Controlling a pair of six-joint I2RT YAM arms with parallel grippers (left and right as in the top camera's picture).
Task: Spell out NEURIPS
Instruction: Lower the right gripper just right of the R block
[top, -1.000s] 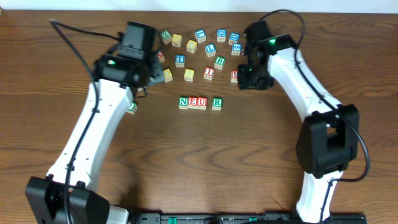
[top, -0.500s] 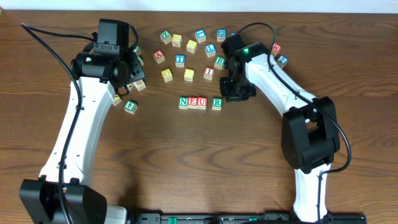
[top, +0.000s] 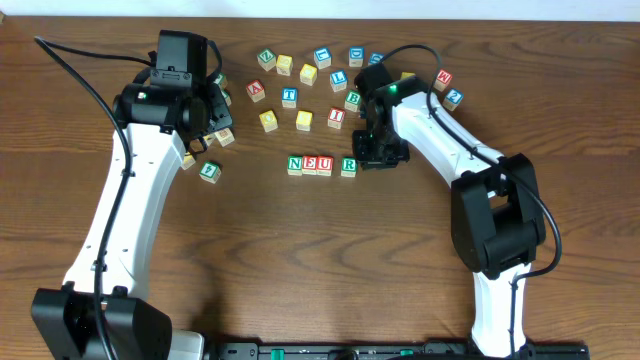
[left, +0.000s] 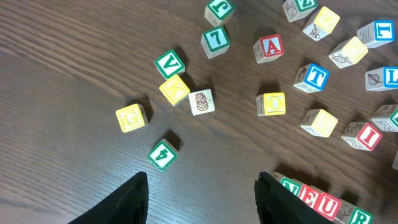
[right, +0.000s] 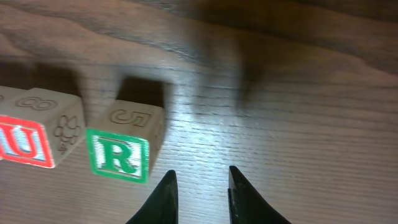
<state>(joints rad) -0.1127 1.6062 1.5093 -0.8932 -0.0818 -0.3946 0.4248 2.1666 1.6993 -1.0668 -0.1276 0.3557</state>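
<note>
The left hand (left: 202, 190) hangs wide and empty over loose blocks (left: 174, 90). On the tabletop (top: 300, 260) the row reads N block (top: 295, 164), E block (top: 310, 164), U block (top: 325, 164), then R block (right: 118, 152), slightly apart from its neighbour. The right hand (right: 199, 186), narrow and holding nothing, sits just right of it. A gentle, square nudge leftward should close that gap. Count: two hands, four blocks placed, three letters wanting, with the red I block (top: 336, 117) waiting behind.

NEUR cube row (top: 321, 165), right end effector (top: 374, 160) adjacent
</note>
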